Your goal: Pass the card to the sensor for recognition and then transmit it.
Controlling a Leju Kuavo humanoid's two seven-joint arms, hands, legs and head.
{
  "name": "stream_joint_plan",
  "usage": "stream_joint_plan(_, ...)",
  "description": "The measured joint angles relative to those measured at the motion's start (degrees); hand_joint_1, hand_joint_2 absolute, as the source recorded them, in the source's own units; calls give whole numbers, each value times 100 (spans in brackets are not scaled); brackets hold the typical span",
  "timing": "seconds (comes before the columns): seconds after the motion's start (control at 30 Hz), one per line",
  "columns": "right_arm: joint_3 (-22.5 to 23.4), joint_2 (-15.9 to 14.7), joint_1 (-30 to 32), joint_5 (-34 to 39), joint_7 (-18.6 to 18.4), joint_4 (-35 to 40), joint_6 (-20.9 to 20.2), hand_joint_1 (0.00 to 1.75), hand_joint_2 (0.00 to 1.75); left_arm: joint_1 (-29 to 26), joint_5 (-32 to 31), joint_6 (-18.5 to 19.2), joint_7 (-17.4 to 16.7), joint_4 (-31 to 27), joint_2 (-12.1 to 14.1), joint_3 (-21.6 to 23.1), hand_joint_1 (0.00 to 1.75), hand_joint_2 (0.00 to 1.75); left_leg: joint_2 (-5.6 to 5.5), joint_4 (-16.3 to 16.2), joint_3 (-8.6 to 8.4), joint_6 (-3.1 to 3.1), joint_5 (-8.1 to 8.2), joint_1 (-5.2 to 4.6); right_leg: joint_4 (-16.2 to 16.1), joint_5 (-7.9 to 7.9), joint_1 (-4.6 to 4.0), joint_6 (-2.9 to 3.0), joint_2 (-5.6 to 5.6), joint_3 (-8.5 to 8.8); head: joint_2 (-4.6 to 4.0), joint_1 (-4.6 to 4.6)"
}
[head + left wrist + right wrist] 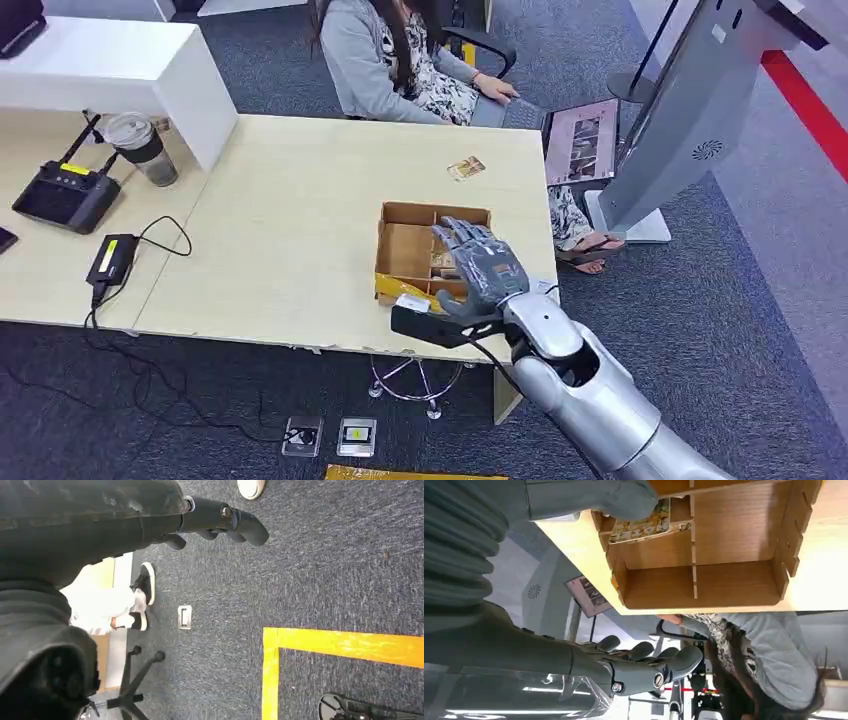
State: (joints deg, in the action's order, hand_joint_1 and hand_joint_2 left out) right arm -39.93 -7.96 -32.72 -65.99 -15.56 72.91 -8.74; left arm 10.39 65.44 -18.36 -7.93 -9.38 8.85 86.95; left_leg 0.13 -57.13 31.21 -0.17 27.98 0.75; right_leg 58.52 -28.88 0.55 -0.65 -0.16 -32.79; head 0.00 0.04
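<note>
right hand (480,265) above boxed card (641,524)

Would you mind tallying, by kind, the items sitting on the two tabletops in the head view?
Cardboard divider box: 1
Loose card: 1
Lidded cup: 1
Black handheld controller: 1
Black power adapter with cable: 1
White riser shelf: 1
Dark flat object at the left edge: 1
Total: at least 7

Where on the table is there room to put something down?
Bare wood lies between the cardboard box and the black charger, and around the lone card. It's crowded by the box, where the right hand hovers.
</note>
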Motion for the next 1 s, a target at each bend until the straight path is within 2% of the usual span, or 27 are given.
stream_joint_plan(0.47,2,48,-29,35,9,0,-94,3,175,0,2,-2,0,0,0,0,0,0,0,0,0,0,0,0,0,0,0,0,0,0,0,0)
stream_joint_plan(0.53,2,52,-36,37,18,-4,-74,0,175,0,2,-4,0,0,0,0,0,0,0,0,0,0,0,0,0,0,0,0,0,0,0,0)
stream_joint_plan(0.6,2,105,-99,13,55,-122,0,19,175,2,2,-11,28,0,0,0,0,0,0,0,0,0,0,0,0,0,0,0,0,-1,0,0)
stream_joint_plan(0.67,2,131,-125,13,57,-177,-17,21,175,2,4,2,74,0,2,0,0,0,0,0,1,0,0,0,0,0,0,0,0,-1,0,0)
stream_joint_plan(0.7,2,133,-124,13,55,-199,-24,31,175,1,4,2,77,0,2,0,0,0,0,0,1,0,0,0,0,0,0,0,0,-1,0,0)
stream_joint_plan(0.77,2,146,-128,13,48,-234,-33,16,175,2,4,2,77,0,2,0,0,0,0,0,1,0,0,0,0,0,0,0,1,-1,0,0)
stream_joint_plan(0.9,2,184,-129,11,9,-306,-83,5,175,1,2,9,79,0,2,0,0,0,0,0,1,0,0,0,0,0,0,0,0,-1,0,0)
stream_joint_plan(0.97,2,186,-132,-2,0,-330,-127,10,175,2,2,18,85,0,4,0,0,0,0,0,1,0,0,0,0,0,0,0,0,-1,0,0)
stream_joint_plan(1.0,2,188,-132,-2,-2,-339,-142,24,175,2,2,20,85,0,7,0,0,0,0,0,1,0,0,0,0,0,0,0,0,-1,0,0)
